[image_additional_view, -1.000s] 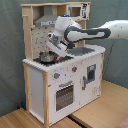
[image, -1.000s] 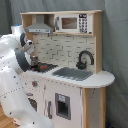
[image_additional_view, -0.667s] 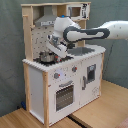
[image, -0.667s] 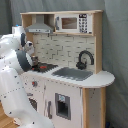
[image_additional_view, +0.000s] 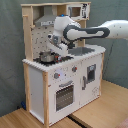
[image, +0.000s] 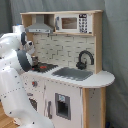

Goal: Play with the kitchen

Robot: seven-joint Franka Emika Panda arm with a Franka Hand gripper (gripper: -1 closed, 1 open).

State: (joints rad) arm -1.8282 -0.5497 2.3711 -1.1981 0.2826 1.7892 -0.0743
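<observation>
First exterior view: we look from close in and well above counter height, facing the kitchen (image: 70, 75) at an angle, with its rounded sink (image: 74, 73) end nearest us toward 4 o'clock. The arm (image: 15, 80) fills the frame's 9 o'clock side.

Second exterior view: we stand farther back and slightly higher, facing the front and stove-end corner, the whole kitchen (image_additional_view: 65, 75) and floor in frame. The arm (image_additional_view: 95, 32) enters from 2 o'clock.

Shared: both exterior views show the counter, stovetop (image: 44, 66) (image_additional_view: 50, 60), hood and upper shelf.

Kitchen (image: 75, 95) white, light wood; backsplash (image: 62, 47) white tile pattern; sink (image: 72, 73) grey; faucet (image: 85, 59) black.
</observation>
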